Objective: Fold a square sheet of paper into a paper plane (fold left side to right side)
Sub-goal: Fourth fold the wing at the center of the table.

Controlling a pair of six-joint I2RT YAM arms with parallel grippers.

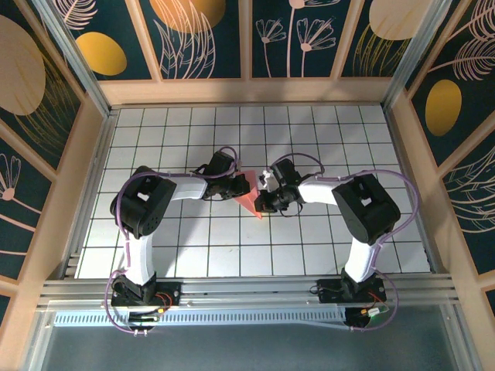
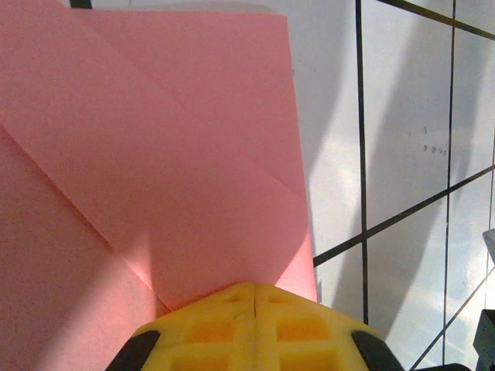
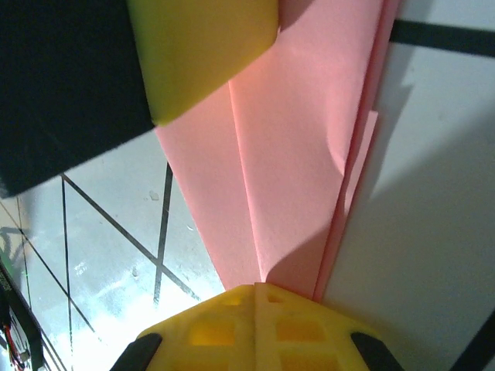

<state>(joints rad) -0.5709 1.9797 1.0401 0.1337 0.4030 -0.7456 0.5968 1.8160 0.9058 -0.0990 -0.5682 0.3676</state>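
At the near edge, bolted to a grooved metal rail: two arm bases. From the left base, up a white link to a black elbow out at the left. Then inward and away along the forearm to the left gripper, low over the middle of the table. Mirrored on the right: up to a black elbow out at the right, then back inward to the right gripper. Tips aimed toward each other, nearly meeting. Purple cable looped along both arms.

Between the two tips, lying on the white grid near its middle: the pink paper, folded to a narrow wedge, point toward the near side.

From the left wrist: yellow fingers closed tight together, no gap, tips at the paper's edge, diagonal creases running ahead across the sheet. From the right wrist: the same closed yellow pair at the wedge's narrow end, layered folds stretching away, the other arm's yellow finger resting on the far part. Impossible to tell whether either pair pinches the sheet or only presses on it.

Farthest back: wood-framed wall panels, dark teal with ochre discs and pale line-drawn flowers.
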